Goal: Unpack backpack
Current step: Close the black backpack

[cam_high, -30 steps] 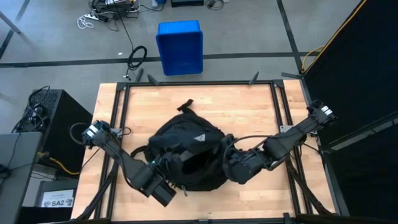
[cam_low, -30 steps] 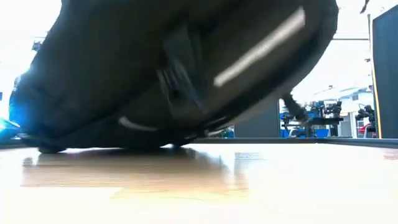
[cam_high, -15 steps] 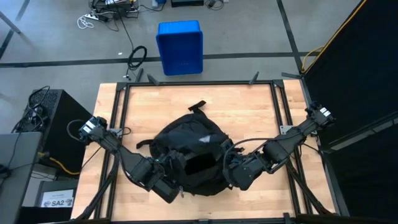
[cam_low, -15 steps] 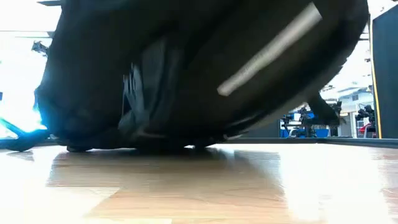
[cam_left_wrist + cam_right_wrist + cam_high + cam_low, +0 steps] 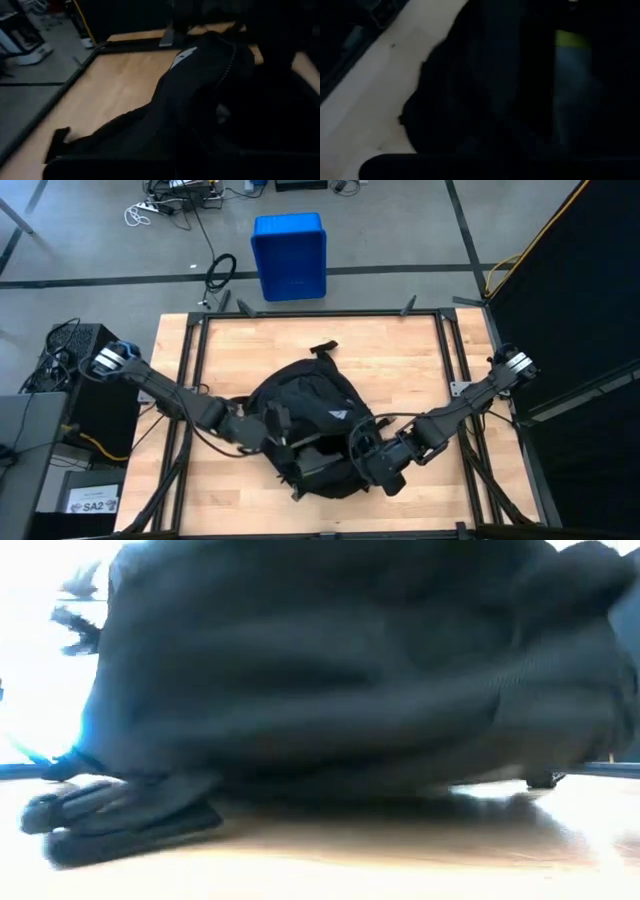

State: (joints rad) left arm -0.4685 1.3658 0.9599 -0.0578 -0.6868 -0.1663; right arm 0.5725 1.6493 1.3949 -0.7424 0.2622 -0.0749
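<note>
Black, rounded fabric backpack (image 5: 310, 425) with a small white logo lies mid-way across the pale wooden table (image 5: 400, 350), toward its near edge, with the left gripper (image 5: 283, 442) and right gripper (image 5: 357, 452) both reaching in over its middle, fingers closed, what they pinch being hidden.

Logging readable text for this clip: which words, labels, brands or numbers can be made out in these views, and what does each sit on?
"SA2": on a white label on the equipment beside the table's left edge, high view.
Backpack: a small white triangular logo, no letters readable.
Blue bin: no readable marking.
Low and wrist views: nothing legible.
</note>
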